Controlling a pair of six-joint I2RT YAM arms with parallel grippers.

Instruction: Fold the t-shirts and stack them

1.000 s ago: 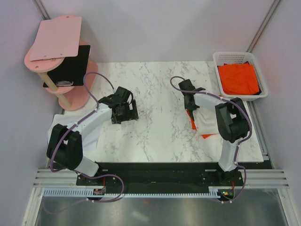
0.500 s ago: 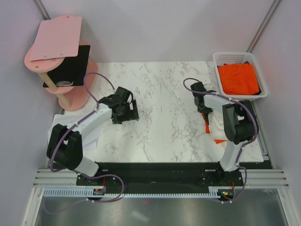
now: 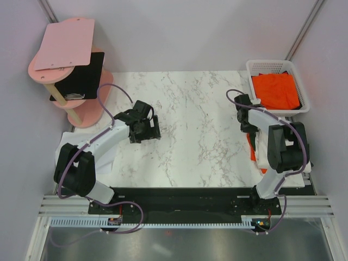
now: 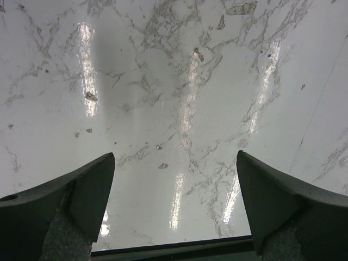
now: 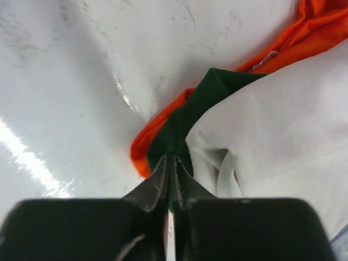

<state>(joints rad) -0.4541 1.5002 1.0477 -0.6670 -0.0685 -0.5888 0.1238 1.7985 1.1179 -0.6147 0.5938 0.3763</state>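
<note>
Btwn R gripper (image 5: pixel 169 161) tips, green edge of cream tee (image 5: pixel 272 125), pinched

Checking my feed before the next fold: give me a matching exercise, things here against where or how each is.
Things: 1 left jaws; 2 right jaws; 3 white basket; 4 pink stand.
States: A holds orange t-shirts; B far left, on the table; C wide open over bare marble; D shut on cream-white t-shirt, at its green edge.
Pairs: 1-C, 2-D, 3-A, 4-B.
</note>
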